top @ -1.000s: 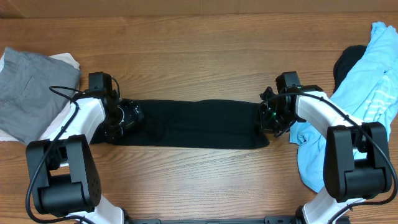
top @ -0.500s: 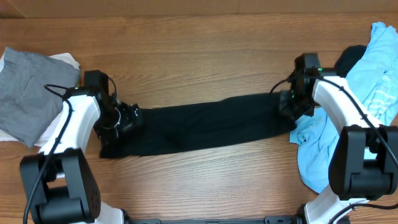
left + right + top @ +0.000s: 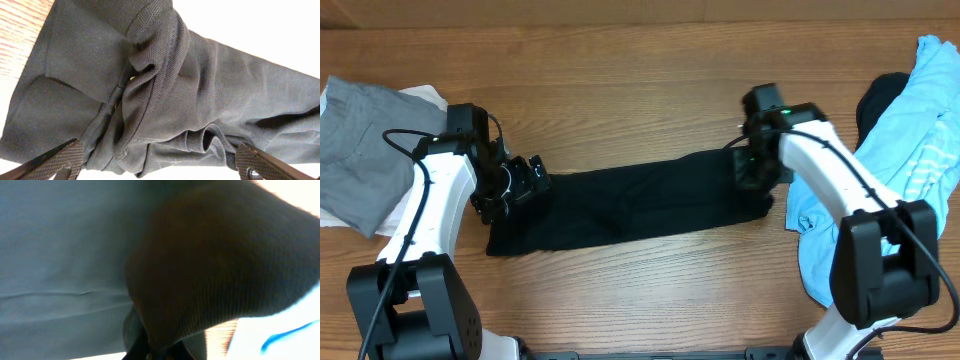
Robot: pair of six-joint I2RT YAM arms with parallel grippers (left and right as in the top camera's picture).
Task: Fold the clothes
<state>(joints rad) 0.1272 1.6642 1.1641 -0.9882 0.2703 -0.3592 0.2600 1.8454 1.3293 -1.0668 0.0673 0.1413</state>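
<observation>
The wooden table [image 3: 640, 90] fills the overhead view. The black shirt [image 3: 620, 205] lies across its middle as a long, narrow band, slanting from lower left up to the right. With only one end held, any pull from the right could drag the whole band sideways instead of folding it, and the layers could slide apart.

The light blue shirt [image 3: 910, 130] is heaped along the right edge of the frame, close to the black shirt's right end. A sweep of the right arm towards that side could catch it and tangle the two garments. A grey garment [image 3: 360, 140] sits in the upper left, apart from the work and at little risk.

The right gripper [image 3: 755, 175] is closed at the band's right end. Dark ribbed cloth fills its wrist view, so it appears to pinch the shirt there, though how many layers it has cannot be told; a thin bite could slip out.

The left gripper [image 3: 525, 180] stands wide open over the left end, holding nothing. In the left wrist view its fingertips [image 3: 65, 155] straddle a bunched ridge of cloth, and closing there could lock that wrinkle into the fold.
</observation>
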